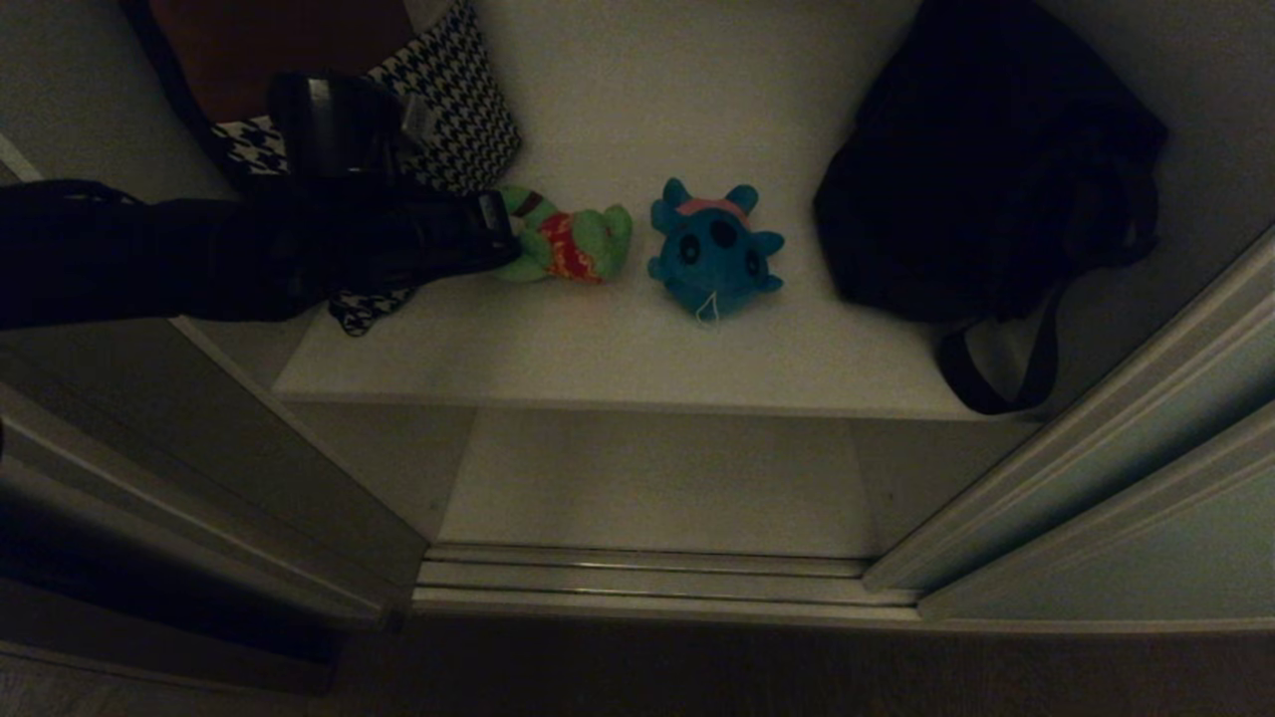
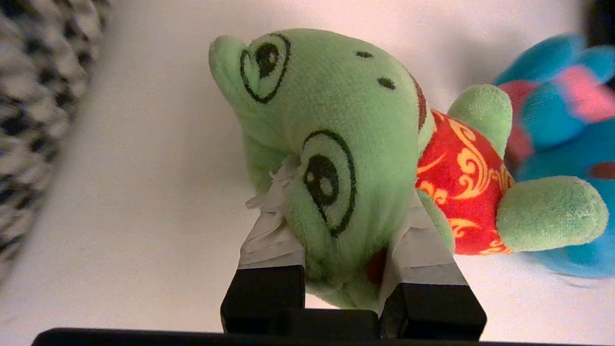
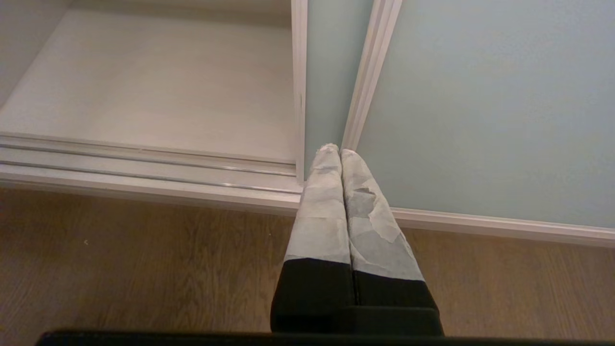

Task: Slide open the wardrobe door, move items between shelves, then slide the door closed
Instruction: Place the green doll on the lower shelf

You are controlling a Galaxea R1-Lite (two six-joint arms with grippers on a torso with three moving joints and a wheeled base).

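Wardrobe interior, sliding wardrobe door [image 1: 1106,478] already pushed aside: the left gripper [image 2: 343,226] has its taped fingers pressed into the head of the green plush toy [image 1: 568,244], which lies on its side on the upper shelf [image 1: 637,358] just beside the blue plush toy [image 1: 712,254]. The green toy's long axis runs across the shelf, head toward the arm and feet toward the blue toy. This looks like the grasp step of moving items; next would likely be a lift clear and carrying down to the lower shelf [image 1: 657,478], while the right gripper [image 3: 340,154] hangs pressed together outside.
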